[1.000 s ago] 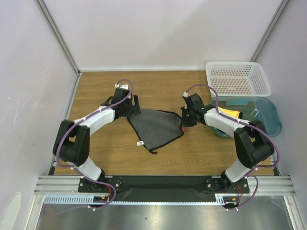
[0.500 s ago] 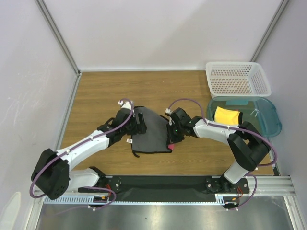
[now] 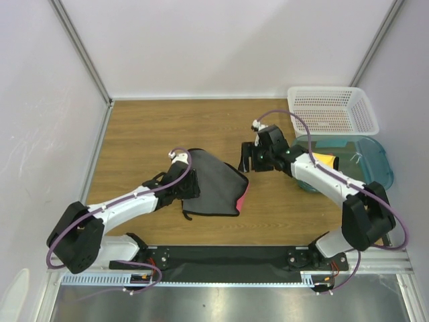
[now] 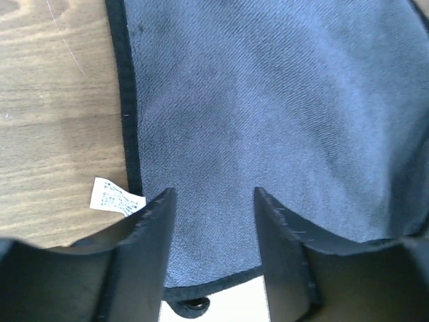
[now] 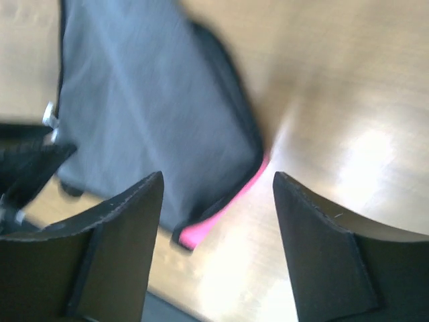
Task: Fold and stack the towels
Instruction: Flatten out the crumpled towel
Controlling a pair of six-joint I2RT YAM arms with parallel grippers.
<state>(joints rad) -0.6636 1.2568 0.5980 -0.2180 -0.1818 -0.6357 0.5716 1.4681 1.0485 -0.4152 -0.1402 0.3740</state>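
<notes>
The pink towel lies near the middle of the counter, doubled over with its black back uppermost, so only a thin pink strip shows along its right edge. The fold looks loose, and the edges do not meet squarely. The left pincer sits low over the towel's left border, beside the small white label. Its fingers are spread, with flat grey cloth showing between them; it does not appear to be pinching anything, though I cannot tell whether the tips touch the cloth. The right pincer hangs above bare wood just beyond the towel's upper right corner, spread wide and empty. A yellow towel sits rolled or bunched inside the teal tub at the right, next to the white basket, which looks empty from above. By my reading the job is at an early stage. One towel has had a first fold and probably needs squaring or a second fold. The yellow one is not yet taken out or folded, and no stack has been started.
</notes>
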